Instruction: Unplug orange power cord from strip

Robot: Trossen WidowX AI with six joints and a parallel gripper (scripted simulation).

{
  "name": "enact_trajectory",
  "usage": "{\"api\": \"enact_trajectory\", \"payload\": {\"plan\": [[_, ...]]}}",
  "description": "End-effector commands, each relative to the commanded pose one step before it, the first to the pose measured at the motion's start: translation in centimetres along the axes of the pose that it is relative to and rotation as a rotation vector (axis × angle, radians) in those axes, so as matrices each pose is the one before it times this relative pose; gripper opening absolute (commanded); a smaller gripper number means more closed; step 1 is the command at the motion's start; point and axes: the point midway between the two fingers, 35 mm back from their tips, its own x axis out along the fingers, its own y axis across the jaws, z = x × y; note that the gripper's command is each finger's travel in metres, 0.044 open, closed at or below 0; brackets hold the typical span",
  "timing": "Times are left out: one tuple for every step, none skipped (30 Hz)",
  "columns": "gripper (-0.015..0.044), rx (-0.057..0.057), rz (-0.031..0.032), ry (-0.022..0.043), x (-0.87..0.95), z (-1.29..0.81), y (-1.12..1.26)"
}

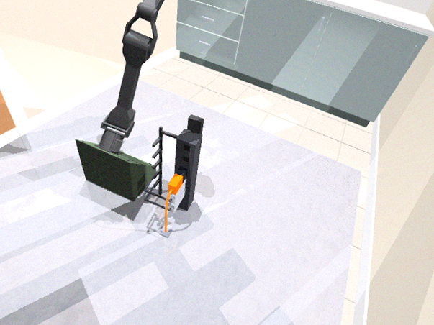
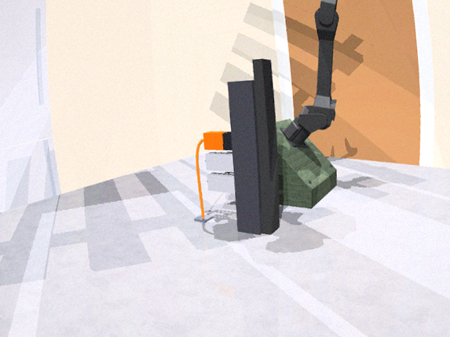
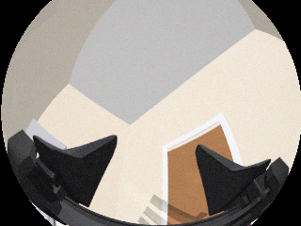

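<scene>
gripper (image 3: 153,169) fingers spread wide with nothing between them, seen only in the wrist view facing wall and ceiling, while the orange plug (image 1: 175,183) sits in the upright dark power strip (image 1: 187,165), its orange cord (image 1: 166,213) dropping to the floor, right of the green block (image 1: 111,171).

The place looks like a kitchen in a home. A row of grey-green cabinets (image 1: 302,56) with drawers and doors stands along one wall under a white countertop (image 1: 370,9). The floor (image 1: 266,110) has pale square tiles. The walls are cream, and there is an orange door (image 2: 372,88) in a white frame.
</scene>
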Motion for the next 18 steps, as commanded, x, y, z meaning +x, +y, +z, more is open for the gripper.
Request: {"api": "enact_trajectory", "payload": {"plan": [[0.0374, 0.0001, -0.00263, -0.00082, -0.014, 0.006, -0.110], [0.0347, 0.0004, -0.00791, -0.00249, -0.043, 0.020, -0.329], [0.0321, 0.0005, -0.01319, -0.00419, -0.075, 0.036, -0.548], [0.0295, 0.0006, -0.01850, -0.00597, -0.110, 0.056, -0.765], [0.0269, 0.0004, -0.02384, -0.00785, -0.149, 0.081, -0.980], [0.0242, 0.0000, -0.02904, -0.00981, -0.191, 0.112, -1.186], [0.0216, -0.0029, -0.03293, -0.01025, -0.188, 0.183, -1.234], [0.0190, -0.0042, -0.03353, -0.01003, -0.179, 0.208, -1.214], [0.0164, -0.0046, -0.03364, -0.01003, -0.180, 0.215, -1.213], [0.0160, -0.0049, -0.03374, -0.01004, -0.181, 0.221, -1.212], [0.0160, -0.0048, -0.04061, -0.01212, -0.222, 0.276, -1.448], [0.0160, -0.0058, -0.04431, -0.01329, -0.245, 0.314, -1.573], [0.0160, -0.0063, -0.04442, -0.01340, -0.246, 0.329, -1.571], [0.0160, -0.0068, -0.04451, -0.01353, -0.246, 0.344, -1.569], [0.0160, -0.0073, -0.04459, -0.01367, -0.246, 0.359, -1.566], [0.0160, -0.0078, -0.04465, -0.01382, -0.247, 0.375, -1.564], [0.0160, -0.0082, -0.04471, -0.01398, -0.247, 0.391, -1.562], [0.0160, -0.0086, -0.04475, -0.01415, -0.247, 0.407, -1.560]]}}
